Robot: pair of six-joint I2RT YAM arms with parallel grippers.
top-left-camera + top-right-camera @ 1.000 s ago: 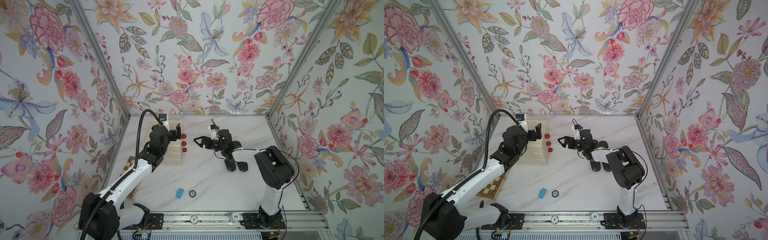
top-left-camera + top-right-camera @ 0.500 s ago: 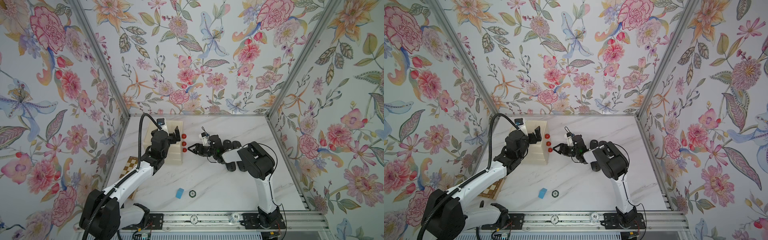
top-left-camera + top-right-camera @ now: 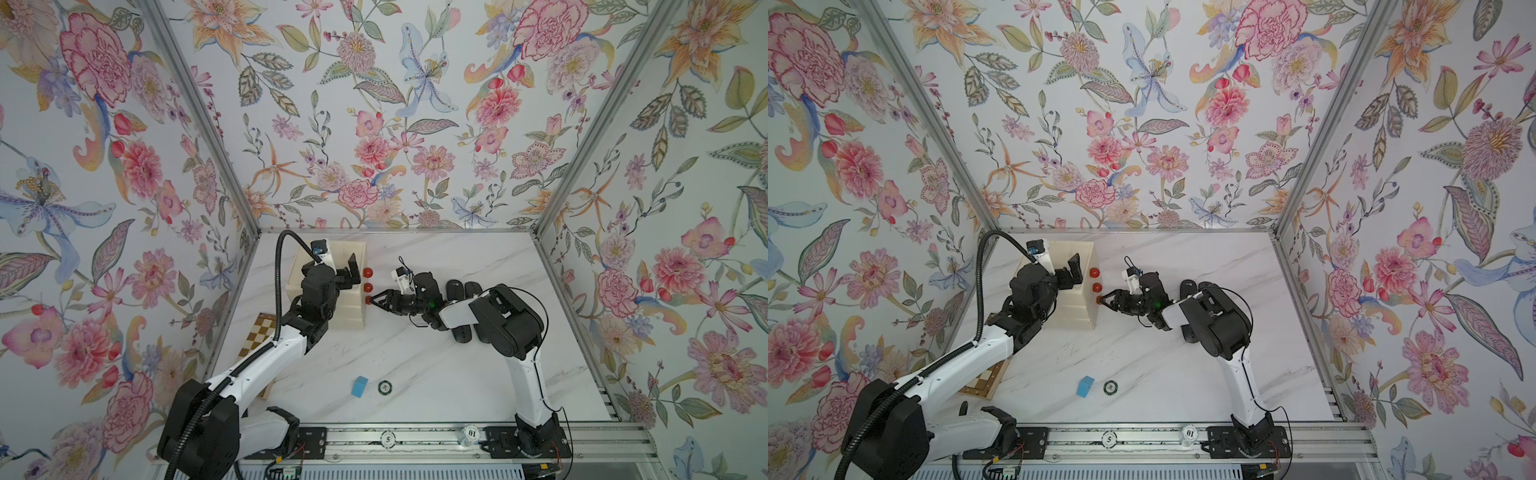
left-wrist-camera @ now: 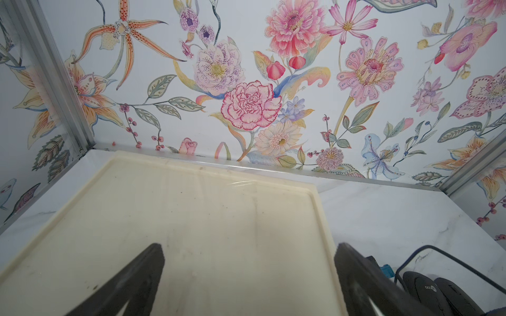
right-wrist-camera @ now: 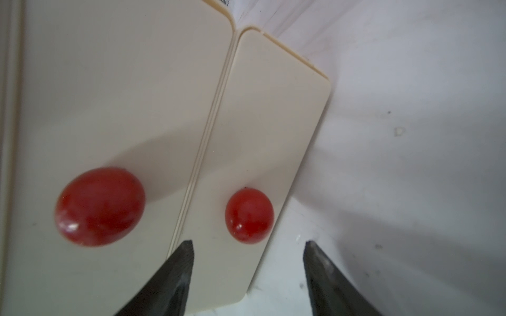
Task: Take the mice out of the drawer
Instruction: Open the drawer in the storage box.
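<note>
**Top views.** A cream cabinet (image 3: 352, 309) stands toward the back of the tabletop (image 3: 415, 365), on the left arm's side. Three red knobs are set on its front, and no drawer is seen pulled out. The left gripper (image 3: 347, 274) is held over the cabinet's top with its jaws spread and nothing between them. The right gripper (image 3: 374, 299) is levelled at the lowest knob (image 3: 368, 299), with its tips close on either side. Several black mice (image 3: 454, 289) are noted on the tabletop by the right arm, well apart from the cabinet. No pink one is made out. Whether more lie inside the drawers cannot be told.

**Left wrist view.** The cabinet's top (image 4: 205, 219) is seen bare beneath the left gripper's (image 4: 249, 251) parted fingers. Two black mice (image 4: 427, 290) appear on the tabletop beyond its edge.

**Right wrist view.** The lowest knob (image 5: 249, 215) sits on the lowest drawer (image 5: 273, 123), just ahead of the right gripper (image 5: 247, 247). The jaws are apart, wider than the knob and not yet on it.

**Finding.** The step in hand is judged to be the grasp of the knob, so that the lowest drawer can be opened. The next move calls for a short advance until the knob lies between the fingers. A firm pinch is then needed, followed by a straight pull away from the cabinet. The cabinet is best steadied from above by the left gripper.
</note>
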